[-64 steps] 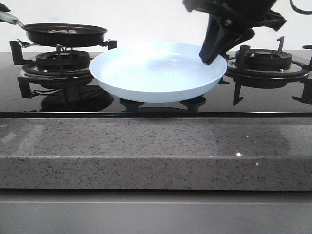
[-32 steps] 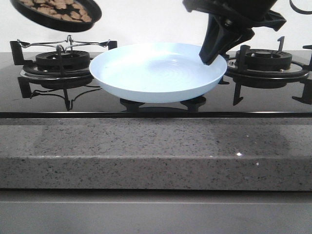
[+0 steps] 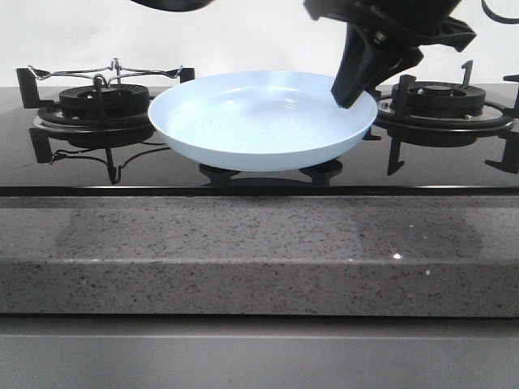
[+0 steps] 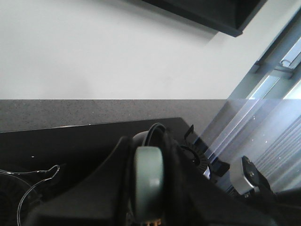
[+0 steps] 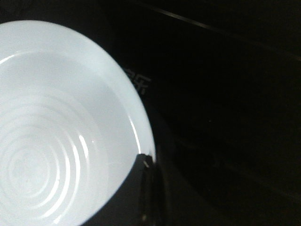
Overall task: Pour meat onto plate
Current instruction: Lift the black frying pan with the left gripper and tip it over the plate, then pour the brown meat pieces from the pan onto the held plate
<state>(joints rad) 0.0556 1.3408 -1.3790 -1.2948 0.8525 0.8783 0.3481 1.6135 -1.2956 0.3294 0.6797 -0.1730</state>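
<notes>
- Left of the plate [image 3: 261, 120], a bare burner grate [image 3: 101, 99] stands on the black hob [image 3: 243, 174]; above it a dark pan underside [image 3: 172, 4] just shows at the frame's top edge.
- Left gripper [image 4: 148, 188] is clamped around a grey-green handle [image 4: 149, 176].
- Pale blue and shallow, with faint concentric rings, the plate is held above mid-hob, holding nothing.
- Right gripper [image 3: 350, 96] pinches the plate's right rim.
- Meat is not visible.

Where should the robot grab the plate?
By the raised rim on its right side, coming down from above. The plate is wide and shallow, so only the thin rim fits between fingers. The right gripper pinches the rim there now.
</notes>
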